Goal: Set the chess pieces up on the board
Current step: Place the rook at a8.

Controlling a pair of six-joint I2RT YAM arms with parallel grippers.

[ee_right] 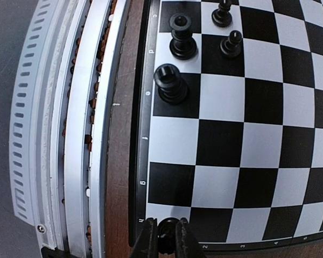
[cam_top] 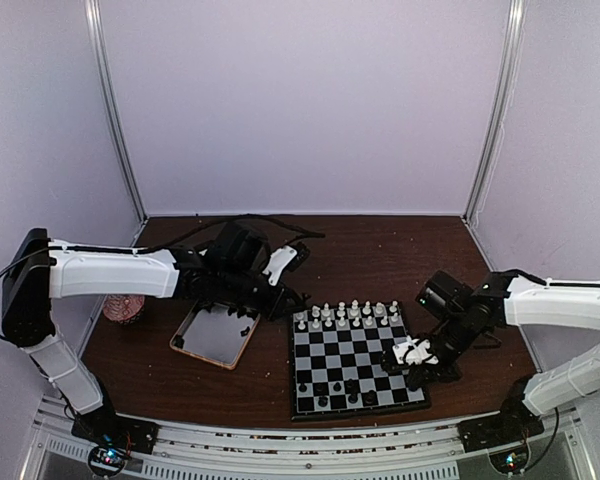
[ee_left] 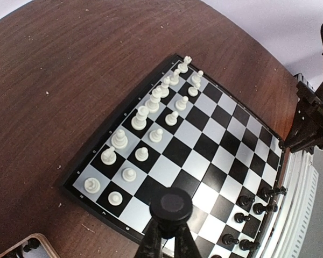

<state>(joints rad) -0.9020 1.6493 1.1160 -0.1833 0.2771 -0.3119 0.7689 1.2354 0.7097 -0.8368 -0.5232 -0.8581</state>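
Seemingly ready for placing, the right gripper (ee_right: 167, 237) pinches a black piece (ee_right: 168, 228) over the board (ee_right: 220, 97), at its lower-right corner. The left gripper (ee_left: 169, 232) clamps a second black piece (ee_left: 171, 204) at lower centre.

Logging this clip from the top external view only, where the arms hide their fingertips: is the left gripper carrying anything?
Observer: Yes. The left wrist view shows the left gripper shut on a round-topped black piece above the board.
Operator: And the right gripper?
Observer: In its wrist view the right gripper is shut on a small black piece at a corner of the board.
Operator: Are the white pieces standing properly?
Observer: The left wrist view shows the white pieces all upright, in two rows of eight.
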